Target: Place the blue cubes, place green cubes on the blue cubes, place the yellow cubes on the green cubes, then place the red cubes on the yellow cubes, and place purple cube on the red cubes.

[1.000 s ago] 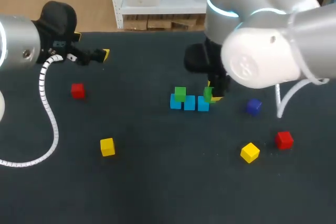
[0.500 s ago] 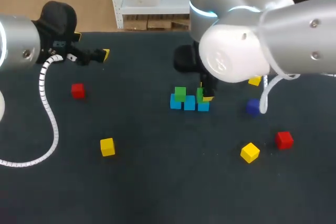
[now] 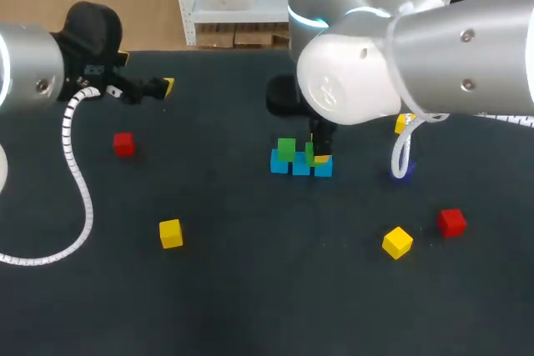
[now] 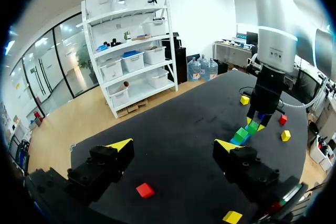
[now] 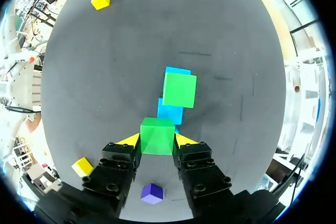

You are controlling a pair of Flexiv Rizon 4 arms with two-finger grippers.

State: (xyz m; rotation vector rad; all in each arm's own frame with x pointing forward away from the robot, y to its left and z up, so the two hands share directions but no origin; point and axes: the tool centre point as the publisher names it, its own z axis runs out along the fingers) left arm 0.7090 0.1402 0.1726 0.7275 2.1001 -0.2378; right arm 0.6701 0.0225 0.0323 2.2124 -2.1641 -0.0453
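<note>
Near cubes: a yellow cube point(image 3: 397, 242), a red cube point(image 3: 451, 222) and a second yellow cube point(image 3: 170, 233) lie loose on the table, waiting for later layers.
Right gripper point(image 5: 157, 140): its fingers are closed on a green cube point(image 5: 157, 136), gripping two opposite sides.
Change: over the last second the right arm has carried that cube leftward, from past the right end of the blue row point(image 3: 300, 165) to above its right part.
Contact: I cannot tell whether it rests on the blue yet.
Placed green cube point(image 3: 286, 149): sits on the row's left part.
Meaning: the green layer looks nearly finished; lowering and release seem next.
Left gripper point(image 4: 173, 148): wide open, empty, far left, well apart.
</note>
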